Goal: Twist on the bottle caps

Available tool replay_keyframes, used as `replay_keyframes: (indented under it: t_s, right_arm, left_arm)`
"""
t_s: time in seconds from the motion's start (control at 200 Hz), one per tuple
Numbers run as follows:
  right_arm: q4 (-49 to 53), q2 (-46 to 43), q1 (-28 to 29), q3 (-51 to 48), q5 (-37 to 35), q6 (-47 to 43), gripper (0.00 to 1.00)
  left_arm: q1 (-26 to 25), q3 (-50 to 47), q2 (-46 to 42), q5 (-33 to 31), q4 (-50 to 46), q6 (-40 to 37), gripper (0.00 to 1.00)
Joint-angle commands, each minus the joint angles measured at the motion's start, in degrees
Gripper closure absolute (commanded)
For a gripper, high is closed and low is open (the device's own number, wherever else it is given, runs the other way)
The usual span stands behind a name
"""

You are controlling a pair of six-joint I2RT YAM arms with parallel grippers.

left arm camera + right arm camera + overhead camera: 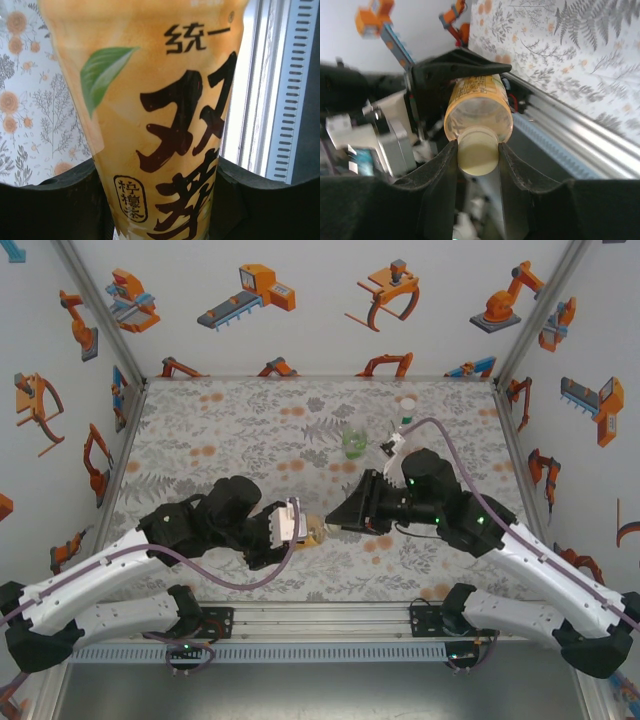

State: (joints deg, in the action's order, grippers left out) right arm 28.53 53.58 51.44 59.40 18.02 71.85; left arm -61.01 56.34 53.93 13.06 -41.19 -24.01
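Note:
The amber bottle with its yellow label lies on its side above the table, between the two arms. My left gripper is shut on its body; in the left wrist view the bottle sits between both dark fingers. My right gripper is shut on a pale yellowish cap that sits at the bottle's neck. The squat green-tinted bottle and the slim clear bottle stand upright at the back of the table.
The flower-patterned tabletop is walled on three sides by white panels with orange robot pictures. A metal rail with both arm bases runs along the near edge. The right arm's cable arcs close to the slim bottle.

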Motion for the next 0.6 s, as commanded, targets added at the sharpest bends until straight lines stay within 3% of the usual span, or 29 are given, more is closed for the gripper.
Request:
replay_keyframes:
  t_s: [0.0, 0.145, 0.275, 0.521, 0.591]
  right_arm:
    - [-5.8, -0.4, 1.0, -3.9, -5.0, 19.0, 0.99]
    - [-3.5, 0.3, 1.0, -1.0, -6.0, 16.2, 0.83]
    - [0.4, 0.8, 1.0, 3.4, -6.2, 9.3, 0.61]
    - [3.5, -1.3, 0.9, 9.4, -8.6, -7.2, 0.35]
    - [4.2, -1.7, 0.9, 11.2, -9.0, -12.9, 0.33]
  left_arm:
    - [-0.7, 1.1, -0.1, 4.4, 11.7, -0.9, 1.00]
    - [-0.7, 0.8, -0.2, 4.6, 12.0, -1.3, 1.00]
    - [-0.7, 0.7, -0.3, 5.3, 11.9, -1.5, 1.00]
    - [-0.8, -0.1, -1.7, 6.6, 11.9, -0.8, 1.00]
    - [-0.8, -0.2, -2.0, 7.1, 11.7, -0.7, 1.00]
